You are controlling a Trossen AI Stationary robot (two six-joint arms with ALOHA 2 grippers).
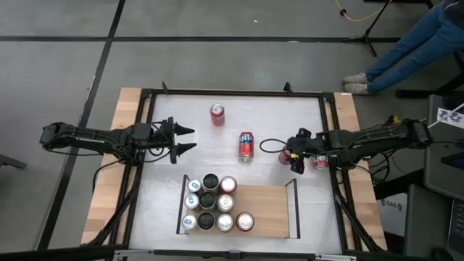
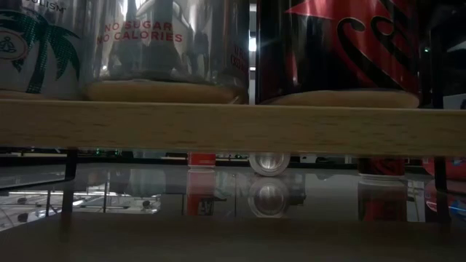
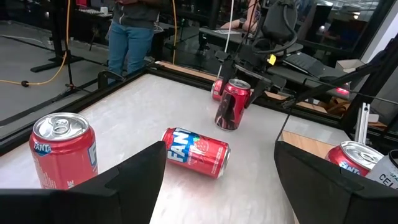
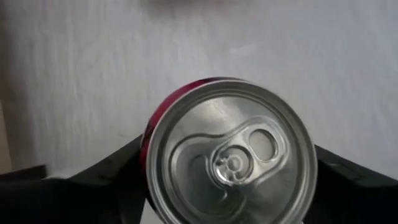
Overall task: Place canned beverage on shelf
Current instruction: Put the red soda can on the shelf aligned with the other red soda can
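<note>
right gripper (image 1: 284,156) clamped on a dark red can (image 3: 232,104), upright and slightly tilted, right of the white tabletop's middle; shelf (image 1: 268,212) lies just toward the front edge from it, free end nearest; left gripper (image 1: 186,140) waiting open, farther off.

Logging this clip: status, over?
Right gripper clamped on dark red can, tilted, off the shelf. Left gripper open, waiting. Fanta can lying on its side nearby.
</note>
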